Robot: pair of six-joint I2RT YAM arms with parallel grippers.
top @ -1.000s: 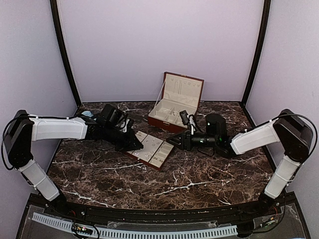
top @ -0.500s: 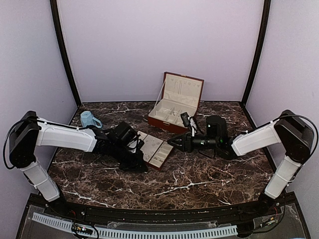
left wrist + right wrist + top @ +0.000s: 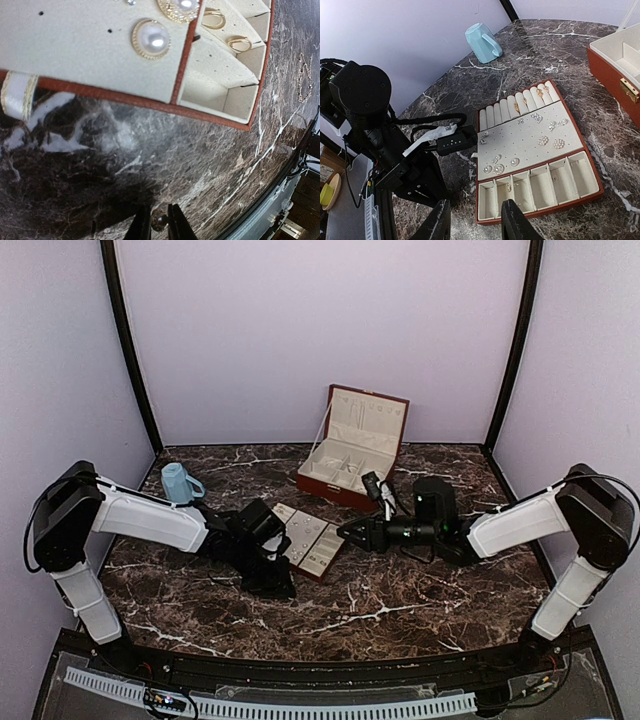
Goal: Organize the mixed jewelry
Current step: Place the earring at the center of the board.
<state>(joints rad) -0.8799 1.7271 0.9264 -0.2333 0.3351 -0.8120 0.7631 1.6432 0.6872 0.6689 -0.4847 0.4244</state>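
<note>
the dark, white-veined marble counter [image 3: 400, 610] sits in a lilac-walled booth, with a blue cup [image 3: 178, 482] at far left and an open red-brown hinged box [image 3: 350, 445] behind. most of the mixed jewelry [image 3: 558, 144] already lies in the cream-lined tray [image 3: 510, 140]; a thin chain [image 3: 302, 80] lies loose on the stone. you look to be mid-pickup: your left jaws stand narrow around a small gold piece [image 3: 159, 219] down on the counter near the tray, though whether they actually pinch it you cannot tell. your right jaws hang open and empty beside the tray. next you likely need a sure pinch, a straight lift and a free compartment.
</note>
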